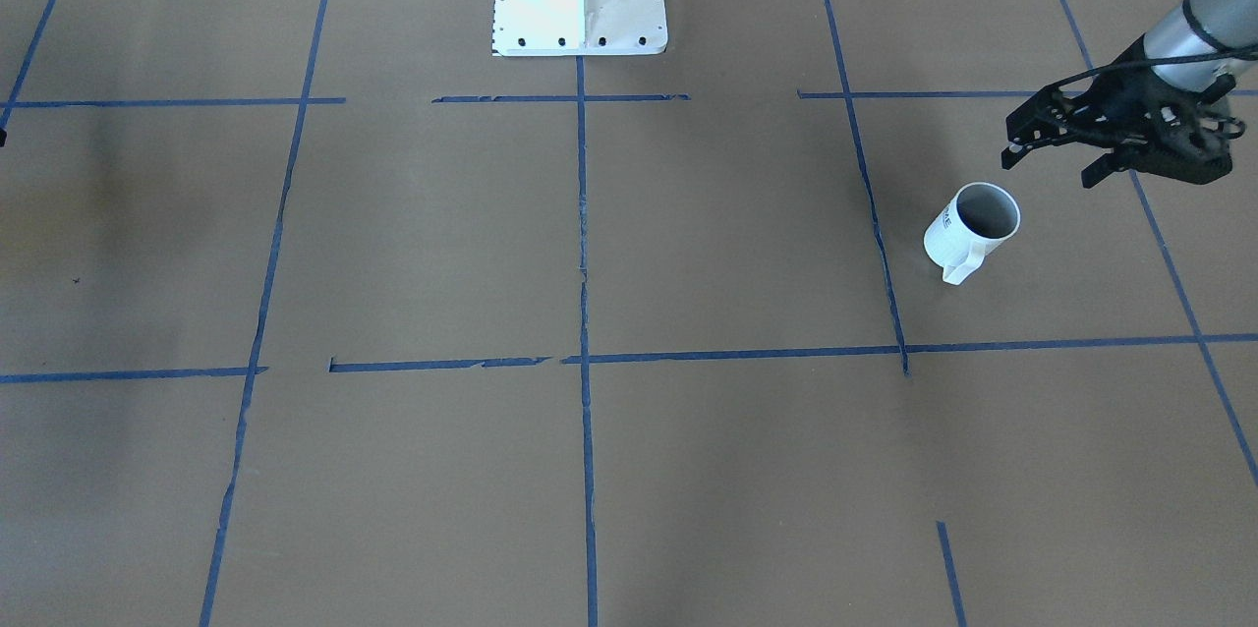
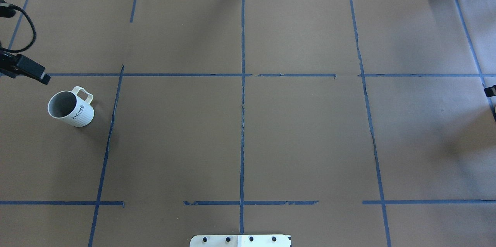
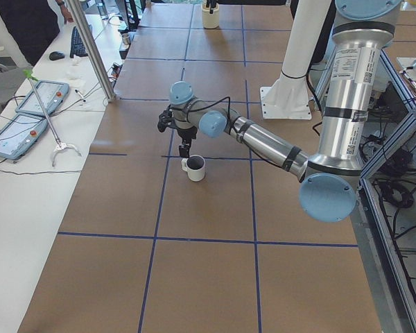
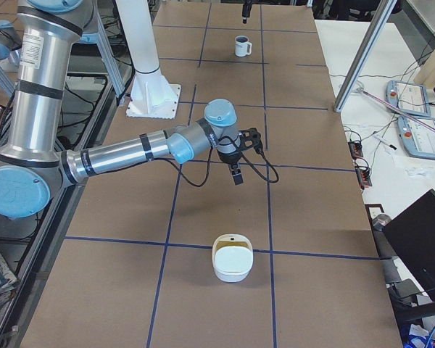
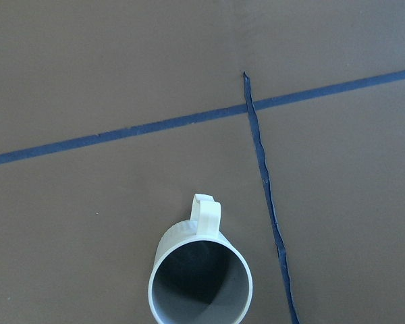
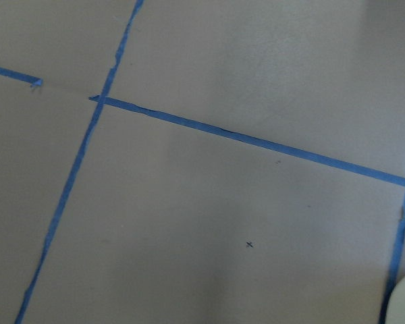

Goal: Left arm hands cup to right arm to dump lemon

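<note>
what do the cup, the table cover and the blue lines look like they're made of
The cup looks like glazed ceramic: white, faintly ribbed wall, thick rim, grey inside, though coated plastic cannot be ruled out. The table cover looks like matte brown paper, flat and without glare. The blue lines look like masking tape, with torn, ragged ends.

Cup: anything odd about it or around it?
Cup stands upright and intact, nothing spilled. But its grey inside shows no lemon, odd for a dump. The blue tape beside it is crinkled.
</note>
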Action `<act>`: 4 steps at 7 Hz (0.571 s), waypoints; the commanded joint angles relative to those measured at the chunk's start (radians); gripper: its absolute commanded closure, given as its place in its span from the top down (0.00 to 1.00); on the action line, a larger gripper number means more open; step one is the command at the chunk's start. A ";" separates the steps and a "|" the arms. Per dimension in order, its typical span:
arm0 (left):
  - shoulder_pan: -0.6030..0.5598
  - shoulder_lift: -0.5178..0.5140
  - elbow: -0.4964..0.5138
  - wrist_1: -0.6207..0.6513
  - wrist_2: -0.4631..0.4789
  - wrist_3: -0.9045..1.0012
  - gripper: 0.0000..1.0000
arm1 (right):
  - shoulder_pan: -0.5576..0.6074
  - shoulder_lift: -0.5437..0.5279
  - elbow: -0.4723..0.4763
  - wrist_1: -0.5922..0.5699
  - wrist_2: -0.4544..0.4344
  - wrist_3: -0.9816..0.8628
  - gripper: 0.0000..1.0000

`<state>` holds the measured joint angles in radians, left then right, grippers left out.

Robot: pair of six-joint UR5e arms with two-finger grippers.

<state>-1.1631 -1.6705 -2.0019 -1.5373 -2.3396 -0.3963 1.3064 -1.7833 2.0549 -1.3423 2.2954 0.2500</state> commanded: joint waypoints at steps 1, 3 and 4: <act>-0.160 -0.003 -0.003 0.130 0.000 0.295 1.00 | 0.147 0.002 -0.006 -0.229 0.038 -0.290 1.00; -0.326 0.008 0.165 0.141 -0.009 0.538 1.00 | 0.249 0.010 -0.006 -0.445 0.039 -0.519 1.00; -0.370 0.006 0.243 0.140 -0.010 0.557 1.00 | 0.254 0.007 -0.007 -0.481 0.038 -0.538 1.00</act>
<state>-1.4616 -1.6646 -1.8588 -1.3994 -2.3465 0.0881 1.5327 -1.7760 2.0486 -1.7469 2.3333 -0.2202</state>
